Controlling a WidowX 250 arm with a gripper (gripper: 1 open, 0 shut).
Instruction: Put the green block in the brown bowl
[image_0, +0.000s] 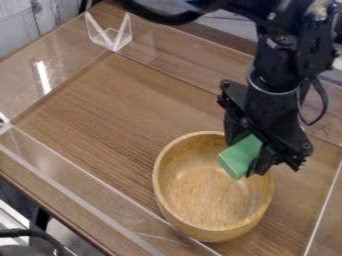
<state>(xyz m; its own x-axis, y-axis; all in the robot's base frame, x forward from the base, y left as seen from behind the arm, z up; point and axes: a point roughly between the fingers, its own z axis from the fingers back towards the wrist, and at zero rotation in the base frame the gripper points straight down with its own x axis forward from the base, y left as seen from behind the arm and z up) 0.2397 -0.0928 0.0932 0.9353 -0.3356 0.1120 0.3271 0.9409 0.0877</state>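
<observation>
The green block (242, 156) hangs tilted between the black fingers of my gripper (249, 152), which is shut on it. It is held just above the back right part of the brown bowl (177, 196), a large round light wooden bowl at the front right of the table. The block sits over the bowl's inside, near its far rim, without touching the bottom. The black arm rises behind the block toward the upper right.
A wooden tabletop (120, 105) is fenced by low clear plastic walls (54, 165). A small clear plastic stand (110, 32) sits at the back left. The bowl stands close to the front wall.
</observation>
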